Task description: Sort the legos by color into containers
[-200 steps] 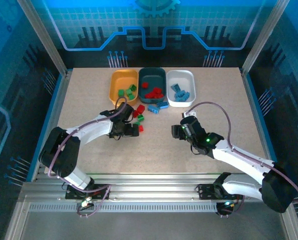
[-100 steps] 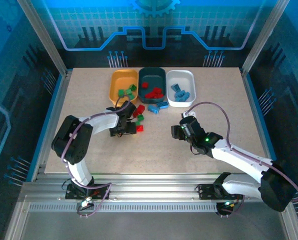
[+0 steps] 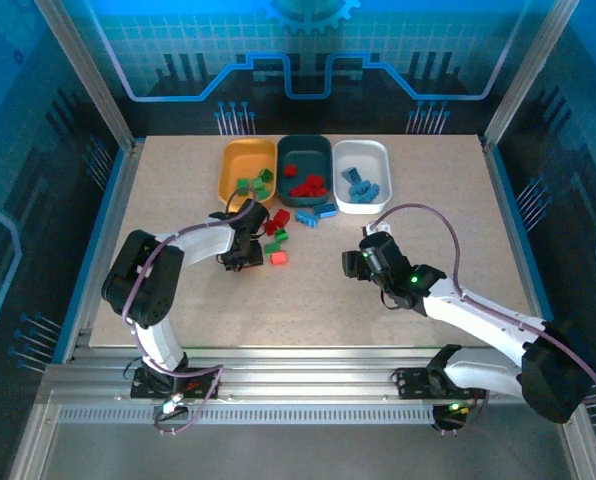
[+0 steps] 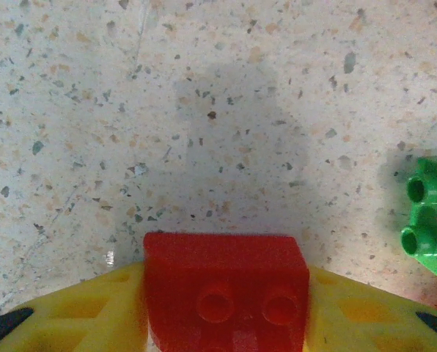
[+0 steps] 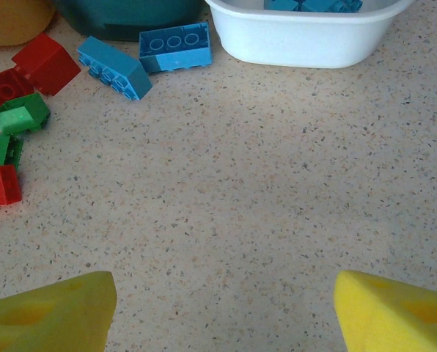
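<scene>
Left gripper [image 4: 226, 297]: narrowed from wide onto red lego [image 4: 226, 257], pinched between both pads [image 4: 79, 312] at table [image 4: 204, 88] level, near of teal tub [image 3: 319, 150]. Judged as a secure pick, ready for carrying to the reds [image 3: 305, 185] there.

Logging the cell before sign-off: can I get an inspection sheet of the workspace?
Surface: speckled table, no spills seen.
Job's things: orange tub holds green bricks, teal tub red bricks, white tub blue bricks; loose bricks lie before the tubs.
Clutter: nothing seen.
Tools: left tool grips a red brick; right tool open, empty.
Cables: looped cable on right arm, another on left arm.
Surroundings: blue panels, metal frame.
</scene>
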